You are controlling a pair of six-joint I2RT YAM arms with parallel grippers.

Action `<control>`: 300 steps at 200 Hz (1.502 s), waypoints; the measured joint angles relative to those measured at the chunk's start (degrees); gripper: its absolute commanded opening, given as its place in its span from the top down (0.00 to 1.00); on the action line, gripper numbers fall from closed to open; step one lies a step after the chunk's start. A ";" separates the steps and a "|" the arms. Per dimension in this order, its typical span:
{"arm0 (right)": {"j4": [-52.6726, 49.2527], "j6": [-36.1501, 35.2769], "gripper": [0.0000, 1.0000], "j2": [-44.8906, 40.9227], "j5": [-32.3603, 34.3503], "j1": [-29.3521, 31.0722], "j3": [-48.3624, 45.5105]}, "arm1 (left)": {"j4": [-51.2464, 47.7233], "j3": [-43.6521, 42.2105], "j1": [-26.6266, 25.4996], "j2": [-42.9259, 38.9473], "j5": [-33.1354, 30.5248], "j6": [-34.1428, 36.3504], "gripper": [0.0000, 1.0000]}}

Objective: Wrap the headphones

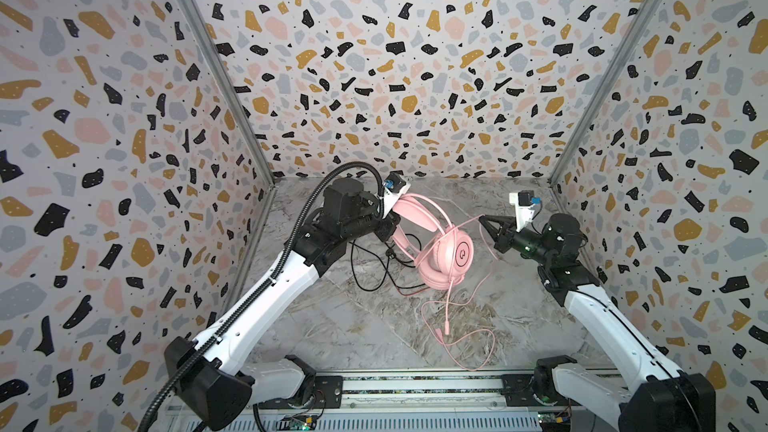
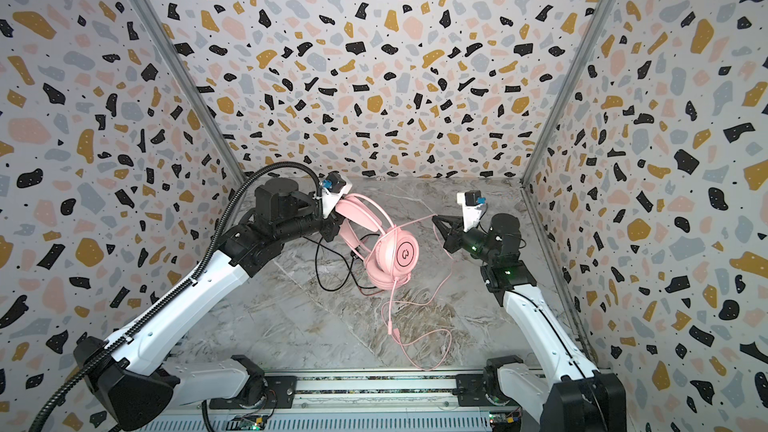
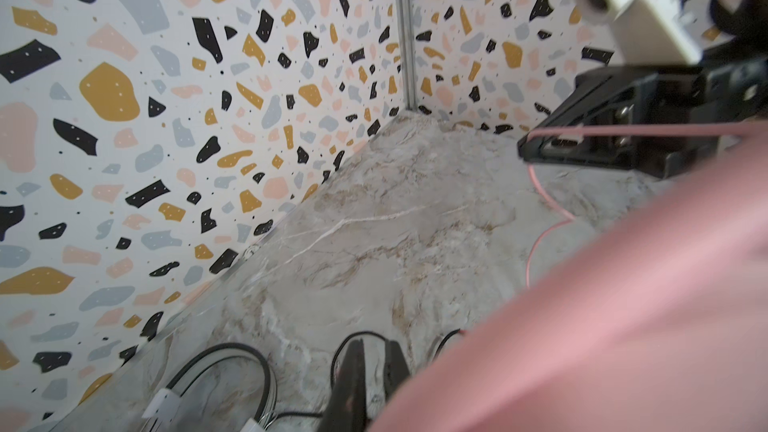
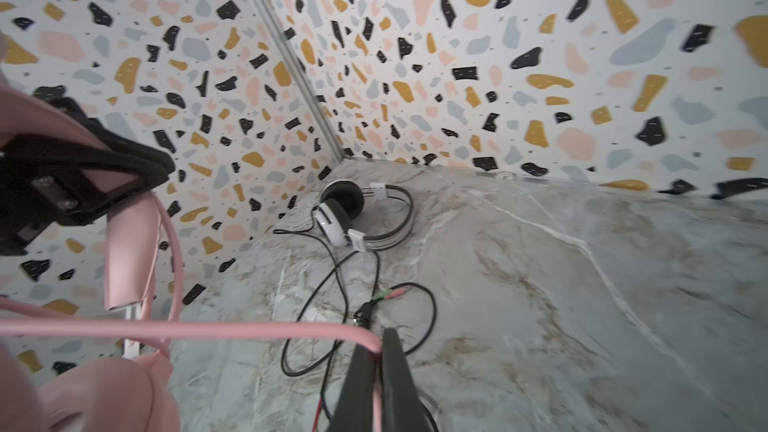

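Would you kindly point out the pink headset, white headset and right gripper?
pink headset [image 1: 455, 253]: a top view, earcup's outer face.
white headset [image 4: 332, 224]: right wrist view, earcup shell.
right gripper [image 4: 379, 340]: right wrist view, between fingertips.

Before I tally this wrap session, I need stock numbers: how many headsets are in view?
2. The pink headset is mid-table, headband in the left gripper. The white striped headset lies by the left wall, hidden under the left arm in both top views.
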 measured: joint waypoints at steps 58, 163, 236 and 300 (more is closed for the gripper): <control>23.06 4.81 1.00 9.29 -10.36 5.66 -0.31 | 11.65 -1.22 0.22 2.58 8.52 -19.12 1.00; 47.84 17.59 0.70 25.18 -15.32 10.45 3.43 | 16.52 6.01 0.04 4.20 6.78 -37.05 1.00; 47.45 16.11 0.66 32.06 -13.97 13.62 4.13 | 17.51 12.94 -0.13 5.38 6.29 -38.47 1.00; 53.37 19.23 0.94 40.26 -13.07 16.96 6.56 | 15.47 16.44 0.35 7.89 3.96 -41.24 1.00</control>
